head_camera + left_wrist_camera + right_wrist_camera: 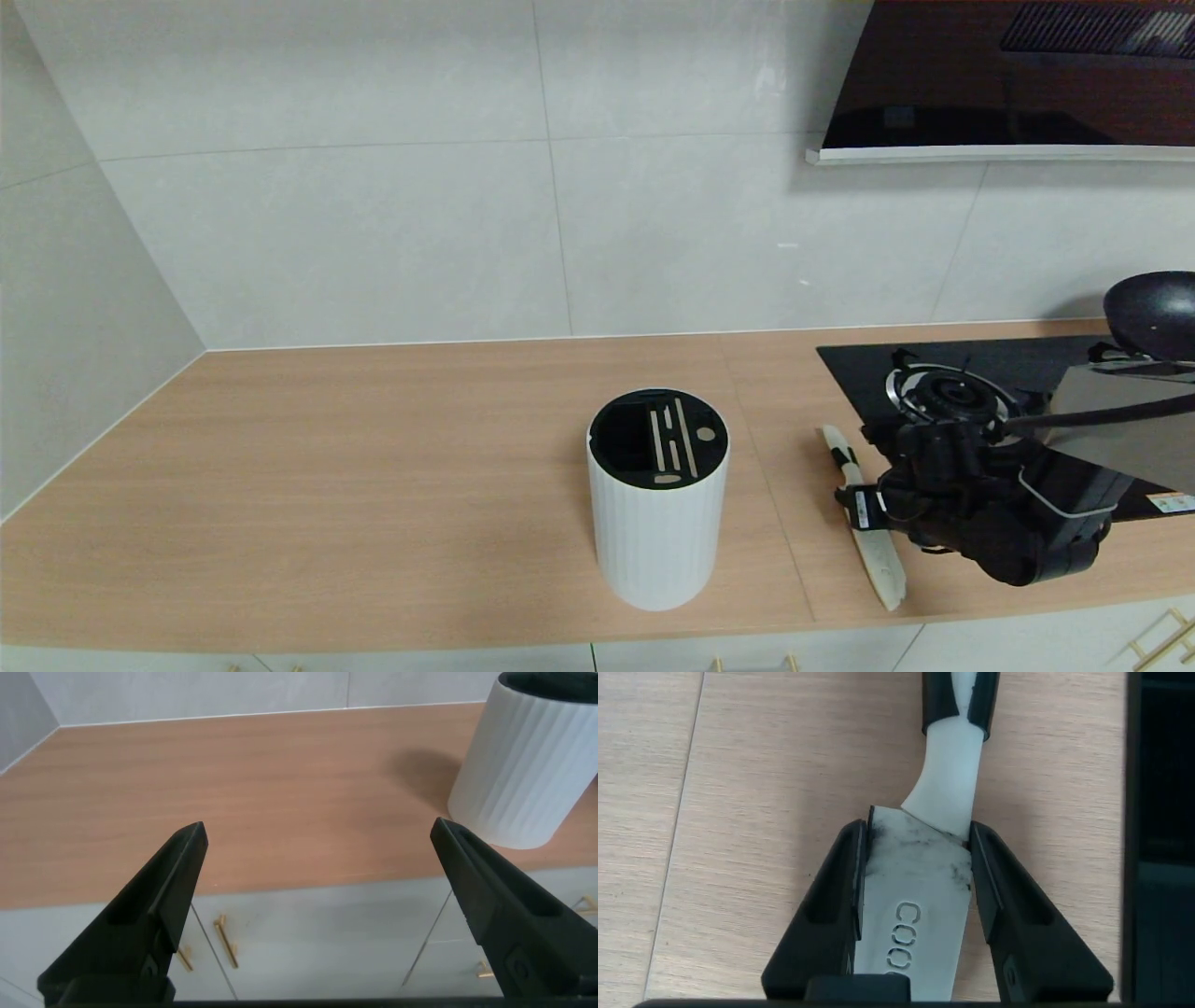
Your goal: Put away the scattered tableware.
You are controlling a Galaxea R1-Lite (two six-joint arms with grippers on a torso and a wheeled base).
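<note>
In the head view, my right gripper (866, 509) is sitting low over the wooden counter (373, 485), on the white knife (880, 558) that is lying flat between the white ribbed holder (658, 523) and the black cooktop (854, 369). The knife's blade is pointing toward the counter's front edge. A dark pan (1153, 313) is standing on the far right of the cooktop. In the left wrist view, my left gripper (318, 833) is hanging with its fingers spread wide and nothing between them, out over the cabinet fronts at the counter's edge, with the holder (523, 765) well off to one side. In the right wrist view, my right gripper's fingers (848, 873) are pressing both edges of the blade, just below the black-and-white handle (960, 700) — clamped on the knife.
</note>
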